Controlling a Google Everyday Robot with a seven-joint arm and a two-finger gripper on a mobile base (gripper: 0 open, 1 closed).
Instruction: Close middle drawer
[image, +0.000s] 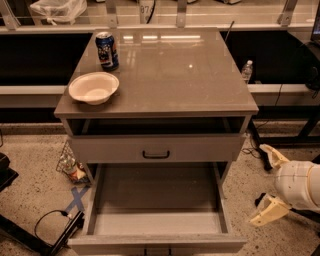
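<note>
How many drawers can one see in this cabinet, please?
2. A shut drawer sits just under the cabinet top. Below it, the middle drawer is pulled out. Another may be hidden underneath. The gripper hangs open to the right of the cabinet, touching nothing.

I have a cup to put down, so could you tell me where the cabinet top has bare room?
The cabinet top is bare across its middle and right, from the bowl and can to the right edge. Its left side is crowded. The middle drawer stands open and empty. The gripper, open, hangs low right of the cabinet.
</note>
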